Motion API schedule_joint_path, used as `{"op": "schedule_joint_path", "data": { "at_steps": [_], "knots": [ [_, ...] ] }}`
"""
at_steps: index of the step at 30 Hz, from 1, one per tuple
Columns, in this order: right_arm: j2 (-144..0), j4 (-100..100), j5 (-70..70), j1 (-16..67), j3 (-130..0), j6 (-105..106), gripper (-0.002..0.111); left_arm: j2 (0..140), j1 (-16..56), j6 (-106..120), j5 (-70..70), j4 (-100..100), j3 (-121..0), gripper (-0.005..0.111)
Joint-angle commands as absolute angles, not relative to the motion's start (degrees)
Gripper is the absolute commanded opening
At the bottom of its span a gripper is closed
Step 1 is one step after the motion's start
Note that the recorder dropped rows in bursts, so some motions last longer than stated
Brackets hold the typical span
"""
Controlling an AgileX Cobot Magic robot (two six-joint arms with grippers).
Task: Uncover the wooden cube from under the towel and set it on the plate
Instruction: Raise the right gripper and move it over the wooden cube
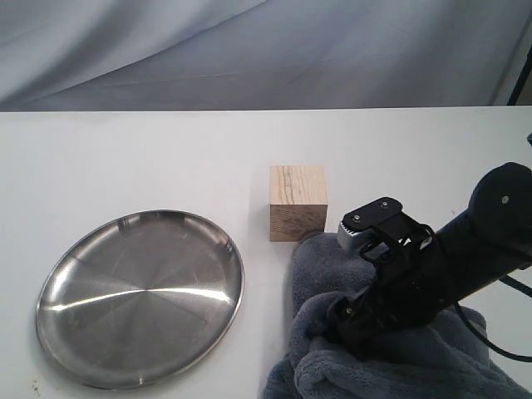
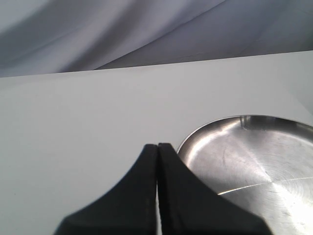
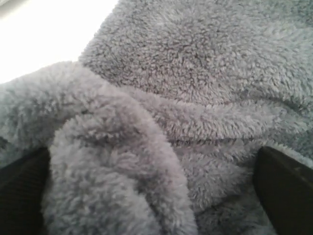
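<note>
Wooden cube is uncovered, upright on the surface just right of the plate, not touching it. Towel heaped further right of the plate. Right gripper: jaws wide apart, fleece between them, unclamped. Left gripper: jaws closed, empty, beside the plate's rim. Judged: uncovering done; next move calls for grasping the cube.

Bright, soft lighting all round
plate shows streaky glare, shadows are faint, tabletop blows out white beside the blurry close-up towel
</note>
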State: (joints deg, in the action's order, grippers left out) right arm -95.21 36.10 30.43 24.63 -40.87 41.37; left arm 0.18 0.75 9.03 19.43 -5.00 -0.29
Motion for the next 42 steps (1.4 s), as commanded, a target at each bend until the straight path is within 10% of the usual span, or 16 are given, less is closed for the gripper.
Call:
{"op": "schedule_joint_path", "data": {
  "at_steps": [1, 28, 38, 42],
  "knots": [
    [-92.2, 36.4, 32.6, 24.7, -41.0, 41.9, 0.100, 0.0, 0.7, 9.1, 18.6, -5.3, 0.0, 0.001],
    [-77.9, 25.7, 27.2, 24.7, -45.5, 37.7, 0.096, 0.0, 0.7, 9.1, 18.6, -5.3, 0.0, 0.001],
    [-77.8, 26.3, 17.0, 24.7, -45.5, 37.7, 0.004, 0.0, 0.7, 9.1, 18.6, -5.3, 0.0, 0.001],
    [-77.8, 26.3, 15.9, 24.9, -45.5, 37.7, 0.000, 0.0, 0.7, 9.1, 18.6, -5.3, 0.0, 0.001]
  ]
}}
